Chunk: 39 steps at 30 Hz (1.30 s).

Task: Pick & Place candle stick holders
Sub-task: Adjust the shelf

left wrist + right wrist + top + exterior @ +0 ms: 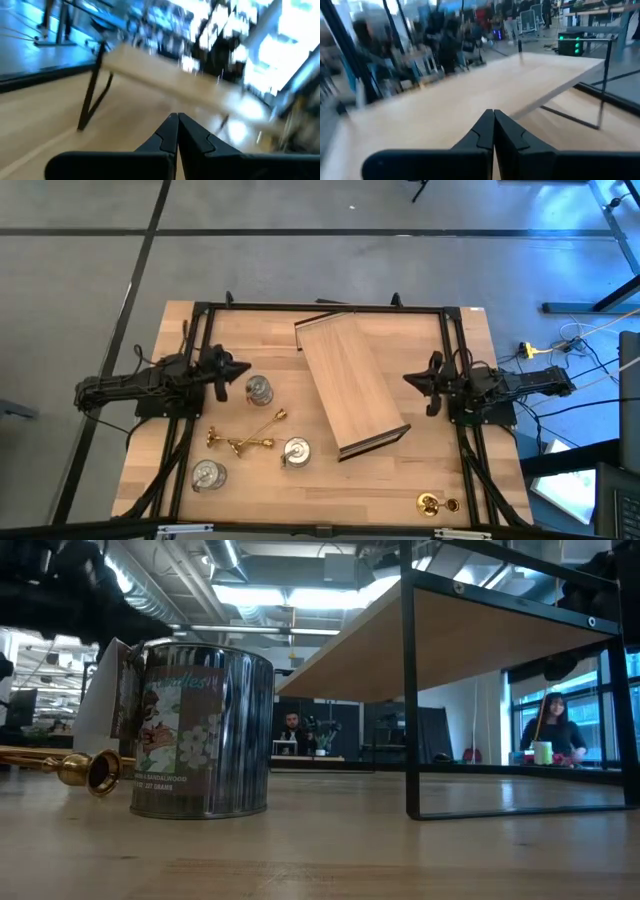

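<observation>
Left gripper (243,370): you have it at the table's left side, fingers pressed together, holding nothing; in its wrist view the tips (176,120) meet in a point.
Right gripper (410,379): you have it at the right side, closed too and empty.
Hard to make out: both wrist views are smeared, so you see only the wooden board (485,95) on its dark legs and a blurred room beyond.
Silver cups: three lie on the left half, one just beside the left gripper (259,389), one near the board's lower end (296,452), one toward the front-left (209,475). You cannot tell what, if anything, is inside them.
Gold sticks: two lie crossed between the cups (245,438); a third (437,503) lies at the front-right corner.
Low view: one cup (200,730) fills the near left, its label partly readable; a gold stick (65,764) is cut off by the frame's edge.
Board: it stands slantwise mid-table (350,385), nothing on top.
</observation>
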Each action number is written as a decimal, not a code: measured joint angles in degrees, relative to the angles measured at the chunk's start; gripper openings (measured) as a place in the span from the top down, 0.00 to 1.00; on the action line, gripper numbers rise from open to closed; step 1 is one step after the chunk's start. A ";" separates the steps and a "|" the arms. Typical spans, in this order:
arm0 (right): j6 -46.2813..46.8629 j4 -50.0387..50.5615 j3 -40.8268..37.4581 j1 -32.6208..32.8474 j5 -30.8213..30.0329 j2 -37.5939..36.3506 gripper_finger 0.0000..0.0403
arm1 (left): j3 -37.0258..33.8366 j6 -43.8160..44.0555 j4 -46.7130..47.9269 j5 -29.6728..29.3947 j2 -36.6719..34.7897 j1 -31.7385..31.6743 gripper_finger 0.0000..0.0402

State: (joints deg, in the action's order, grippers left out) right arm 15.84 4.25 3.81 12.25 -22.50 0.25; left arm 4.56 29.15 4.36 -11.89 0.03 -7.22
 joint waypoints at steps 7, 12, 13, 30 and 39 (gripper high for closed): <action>13.98 -15.46 0.00 -0.37 -11.60 -0.01 0.98 | 0.02 10.14 -10.64 -17.20 0.00 0.00 0.99; 13.66 -27.12 0.02 -0.39 -16.30 0.00 0.98 | 0.07 23.66 -15.48 -24.12 0.00 0.00 0.99; 13.35 -29.16 0.02 -0.39 -16.62 -0.02 0.98 | 0.07 25.49 -15.43 -24.74 0.00 0.00 0.99; 24.95 -46.41 0.02 -0.80 -6.22 0.04 0.98 | 0.09 29.15 -16.28 -21.39 0.17 0.00 0.99; 23.77 -46.24 4.57 -0.81 0.07 6.91 0.98 | 0.09 33.15 -16.62 -18.52 0.17 0.00 0.99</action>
State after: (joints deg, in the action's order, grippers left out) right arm 39.61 -42.00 8.39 11.44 -22.43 7.17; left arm 4.64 62.31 -12.25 -30.41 0.21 -7.22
